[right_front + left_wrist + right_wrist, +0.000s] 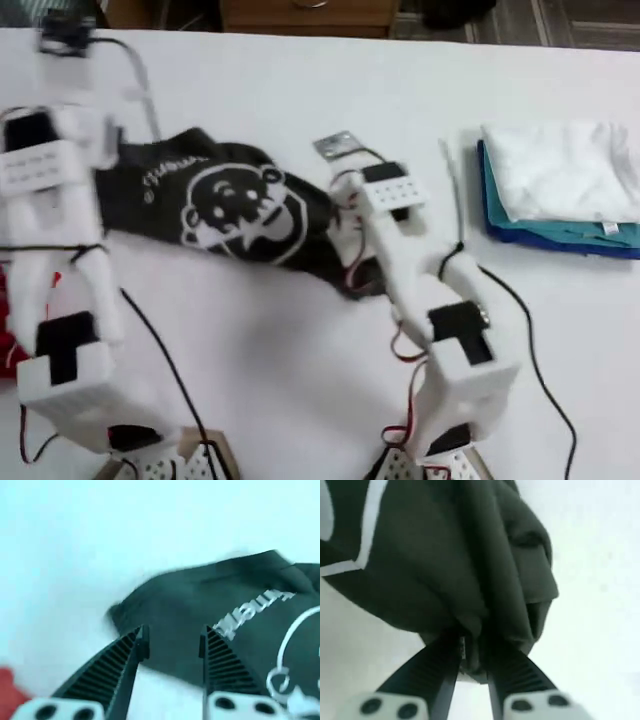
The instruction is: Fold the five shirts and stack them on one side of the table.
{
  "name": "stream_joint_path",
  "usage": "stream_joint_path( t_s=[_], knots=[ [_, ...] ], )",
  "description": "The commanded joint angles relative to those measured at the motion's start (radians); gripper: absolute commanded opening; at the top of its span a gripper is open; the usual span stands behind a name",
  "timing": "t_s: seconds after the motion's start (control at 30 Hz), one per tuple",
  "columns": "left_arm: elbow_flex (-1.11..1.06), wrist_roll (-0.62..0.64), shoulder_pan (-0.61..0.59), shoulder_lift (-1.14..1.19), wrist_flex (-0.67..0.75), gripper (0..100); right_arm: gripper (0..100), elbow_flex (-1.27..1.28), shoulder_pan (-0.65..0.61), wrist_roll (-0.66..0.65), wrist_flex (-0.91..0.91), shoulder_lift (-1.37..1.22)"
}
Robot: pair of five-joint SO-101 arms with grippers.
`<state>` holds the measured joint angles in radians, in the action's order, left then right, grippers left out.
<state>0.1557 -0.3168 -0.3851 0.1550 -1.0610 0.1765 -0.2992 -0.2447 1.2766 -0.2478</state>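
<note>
White tabletop [280, 380] carries everything. Across its middle and left lies a crumpled black cotton shirt with a white cartoon print [230, 210]. Near the right edge sits a stack of folded shirts, white over teal and blue [560, 185]. The right gripper [472, 645] is clamped on a thick bunch of black fabric, while the left gripper [172, 642] hangs with jaws apart over the opposite edge. The bunched cloth could slip from the right jaws, or the left could pinch a single layer and skew the fold. A scrap of red cloth [8, 335] lies at the left edge.
</note>
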Motion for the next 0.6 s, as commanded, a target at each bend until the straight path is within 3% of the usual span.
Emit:
stream_joint_path(
  t_s=[0.0, 0.1, 0.23, 0.5, 0.57],
  knots=[
    [-0.025, 0.008, 0.101, 0.048, 0.118, 18, 2.2, 0.066, 0.079, -0.078, 0.065, 0.209],
    [0.058, 0.011, 0.160, 0.175, 0.107, 18, 2.2, 0.207, 0.084, -0.147, 0.099, 0.384],
    [0.286, 0.011, 0.206, 0.385, -0.006, 18, 2.2, 0.436, 0.091, -0.166, 0.073, 0.608],
    [0.736, -0.049, 0.201, 0.839, -0.408, 18, 2.1, 0.704, 0.107, -0.164, -0.022, 0.898],
    [0.840, -0.060, 0.167, 0.919, -0.519, 13, 2.1, 0.704, 0.133, -0.164, -0.022, 0.935]
  ],
)
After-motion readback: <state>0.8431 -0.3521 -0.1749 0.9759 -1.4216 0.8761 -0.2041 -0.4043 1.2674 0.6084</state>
